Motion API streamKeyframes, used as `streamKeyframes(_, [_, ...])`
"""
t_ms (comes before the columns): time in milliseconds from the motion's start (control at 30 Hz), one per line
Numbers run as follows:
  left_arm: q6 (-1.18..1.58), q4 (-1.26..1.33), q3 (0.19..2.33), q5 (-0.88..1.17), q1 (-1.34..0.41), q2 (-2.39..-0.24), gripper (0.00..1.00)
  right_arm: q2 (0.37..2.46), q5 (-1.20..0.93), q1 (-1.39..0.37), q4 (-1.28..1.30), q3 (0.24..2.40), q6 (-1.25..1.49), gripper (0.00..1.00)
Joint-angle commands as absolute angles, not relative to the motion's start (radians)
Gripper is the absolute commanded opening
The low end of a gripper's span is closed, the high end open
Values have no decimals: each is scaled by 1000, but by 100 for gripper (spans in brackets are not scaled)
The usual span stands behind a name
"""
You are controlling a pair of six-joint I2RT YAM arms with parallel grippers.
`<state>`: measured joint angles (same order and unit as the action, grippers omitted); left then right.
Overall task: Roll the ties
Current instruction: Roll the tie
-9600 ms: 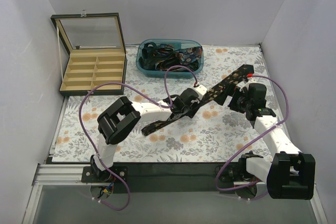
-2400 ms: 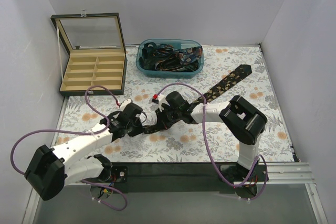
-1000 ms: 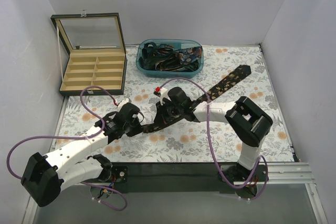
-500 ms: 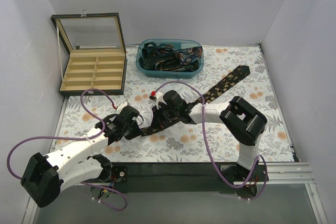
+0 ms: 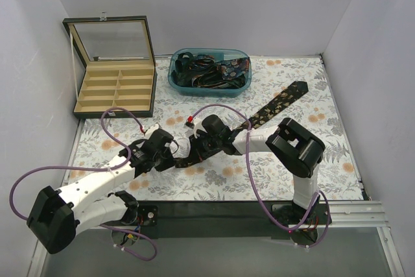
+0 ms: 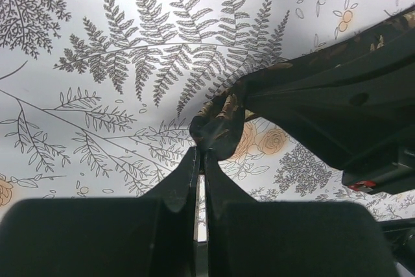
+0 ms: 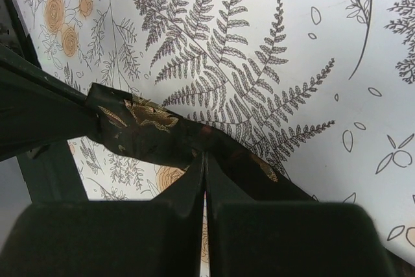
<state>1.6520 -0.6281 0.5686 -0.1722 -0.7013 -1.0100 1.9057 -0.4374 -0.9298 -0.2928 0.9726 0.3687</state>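
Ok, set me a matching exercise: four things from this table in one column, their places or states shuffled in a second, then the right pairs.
Things:
1. loose tie
2. wooden box
3. blue tub
4. left hand

Places or states:
A. far centre, holding tangled ties
B. pinched shut on dark fabric
C. far left corner, lid up, compartments empty
D. stretched diagonally across the floral mat

Pairs: 1-D, 2-C, 3-A, 4-B
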Motion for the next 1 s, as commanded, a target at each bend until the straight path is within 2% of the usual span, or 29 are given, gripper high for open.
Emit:
streamKeyframes(0, [1637, -615, 629, -166, -696, -1023, 2, 1924, -456, -936, -330, 965, 376, 1])
streamKeyframes(533, [1591, -446, 698, -72, -698, -1160, 8, 1875, -440, -934, -367, 928, 376, 1])
streamKeyframes(733, [1585, -396, 683, -51, -698, -1166, 13, 1855, -422, -931, -396, 900, 390, 1])
streamKeyframes(800, [1586, -368, 670, -38, -698, -1166, 17, 1850, -420, -928, -417, 882, 397, 1])
streamKeyframes(967, [1591, -310, 640, -12, -698, -1177, 20, 1845, -433, -922, -465, 859, 423, 1])
